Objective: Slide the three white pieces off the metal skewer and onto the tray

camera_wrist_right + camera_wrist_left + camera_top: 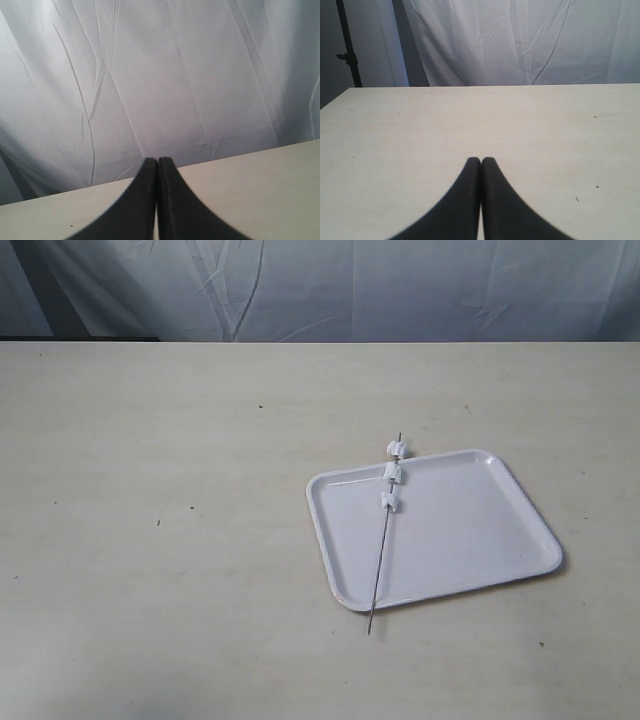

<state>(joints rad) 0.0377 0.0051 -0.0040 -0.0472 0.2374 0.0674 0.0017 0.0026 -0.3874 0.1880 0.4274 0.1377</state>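
In the exterior view a glossy white tray (470, 540) lies right of centre on the table. The thin metal skewer (381, 565) lies across the tray's left part, its ends sticking out over the far and near rims. Three white pieces are threaded near its far end: one (397, 448) just beyond the far rim, one (395, 472) at the rim, one (390, 502) over the tray. Neither arm shows in the exterior view. My left gripper (481, 160) is shut over bare table. My right gripper (158, 160) is shut too, empty, pointing toward the curtain.
A beige table (160, 540) spreads wide to the left of the tray. A wrinkled white curtain (330, 290) hangs behind the far edge. A black stand (347, 45) is at the back in the left wrist view.
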